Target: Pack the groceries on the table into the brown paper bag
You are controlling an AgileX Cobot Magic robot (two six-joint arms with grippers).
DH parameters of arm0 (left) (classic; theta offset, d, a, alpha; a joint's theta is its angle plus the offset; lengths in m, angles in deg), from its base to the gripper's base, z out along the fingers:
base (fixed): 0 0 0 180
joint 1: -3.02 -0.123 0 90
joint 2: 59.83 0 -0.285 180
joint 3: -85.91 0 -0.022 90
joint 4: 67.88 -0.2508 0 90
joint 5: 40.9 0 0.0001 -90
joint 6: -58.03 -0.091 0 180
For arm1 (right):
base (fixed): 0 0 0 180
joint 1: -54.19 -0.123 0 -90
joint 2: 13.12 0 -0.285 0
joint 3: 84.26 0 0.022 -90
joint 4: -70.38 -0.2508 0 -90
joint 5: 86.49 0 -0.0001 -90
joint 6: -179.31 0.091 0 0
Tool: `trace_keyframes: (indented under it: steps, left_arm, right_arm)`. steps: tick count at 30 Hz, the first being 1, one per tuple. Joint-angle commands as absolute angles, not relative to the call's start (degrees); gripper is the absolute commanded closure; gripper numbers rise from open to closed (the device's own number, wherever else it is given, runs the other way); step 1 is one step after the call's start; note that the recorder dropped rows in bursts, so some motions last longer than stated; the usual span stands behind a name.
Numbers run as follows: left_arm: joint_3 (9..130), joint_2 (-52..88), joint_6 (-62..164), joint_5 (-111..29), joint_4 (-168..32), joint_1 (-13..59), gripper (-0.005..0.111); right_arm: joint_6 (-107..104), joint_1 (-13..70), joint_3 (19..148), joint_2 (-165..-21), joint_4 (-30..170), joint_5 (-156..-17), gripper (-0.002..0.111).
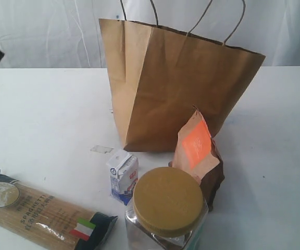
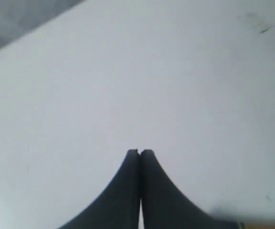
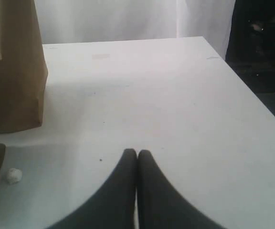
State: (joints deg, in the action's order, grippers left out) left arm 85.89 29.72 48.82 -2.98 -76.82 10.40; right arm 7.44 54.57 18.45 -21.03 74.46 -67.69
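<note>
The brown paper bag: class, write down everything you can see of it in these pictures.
The brown paper bag is tall, plain kraft paper and stands upright on the white table, towards the back. Two twisted cord handles rise from its top rim. In the exterior view, creases and a folded side panel show on its left part. The brown-orange pouch stands in front of its lower right corner; whether they touch is unclear. Nothing holds the bag.

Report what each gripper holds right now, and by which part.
Nothing is held. The left gripper and the right gripper are both shut with nothing between the fingertips, above the white table.
</note>
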Motion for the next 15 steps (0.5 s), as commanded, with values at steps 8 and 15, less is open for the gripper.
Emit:
trace_keyframes:
  steps: [8,15]
  left_arm:
    - [24.98,10.3,75.57,-53.63,-76.69,-0.28,0.107]
    - [9.54,-13.6,70.51,-65.09,-68.41,-0.28,0.107]
  right_arm:
    - [7.69,54.56,18.52,-20.91,74.72,-68.19,0.108]
    - [7.68,54.56,18.52,-20.91,74.72,-68.09,0.108]
